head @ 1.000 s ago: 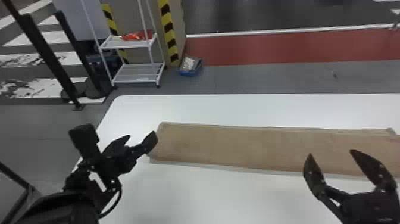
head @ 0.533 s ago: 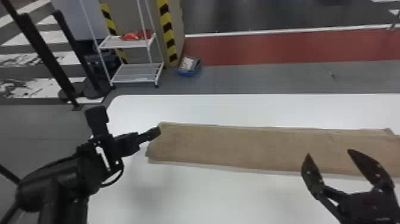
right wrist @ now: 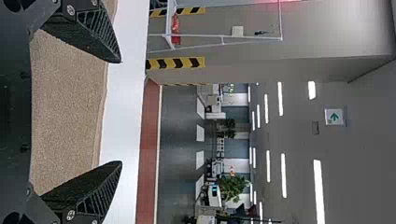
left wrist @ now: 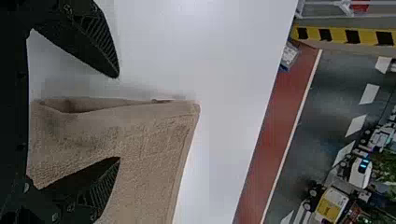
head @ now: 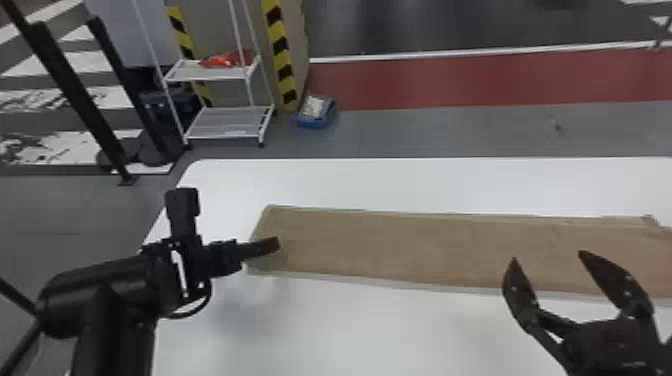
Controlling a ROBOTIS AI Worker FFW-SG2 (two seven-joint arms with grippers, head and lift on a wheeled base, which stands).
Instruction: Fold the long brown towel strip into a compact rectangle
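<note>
The red floor band (head: 475, 80) ran beyond the towel strip, farther from the robot than the white table (head: 400, 185); the table spread flat beneath the towel strip and past both its long sides; the white rack (head: 225, 135) stood on the floor well beyond the towel strip and to its left, with the yellow-and-black striped pillar (head: 280, 50) behind it; two black posts (head: 76, 90) rose farther left of the towel strip than the rack.

The towel strip (head: 425, 245) itself (the task's own thing, and still long rather than compact) lay flat on the table from left to right, running out of the head view at the right; a thin rim of cloth peeked out along its far side, and a small uneven corner showed near its far right part; in the left wrist view its left short end had a narrow gap between layers.

The left gripper (head: 275, 245) was at the left short end of the towel strip, its fingers apart (the left wrist view made that clear), one out over bare tabletop and the other over the cloth; whether either touched the cloth could not be told; the right gripper (head: 547, 256) was over the near side of the towel strip, toward its right, with its fingers spread wide and nothing clamped between them.

The blue bin (head: 310, 121) sat on the floor beyond the towel strip; the red bundle (head: 227, 61), smaller still, rested on the rack's upper shelf, beyond the towel strip and to its left.
</note>
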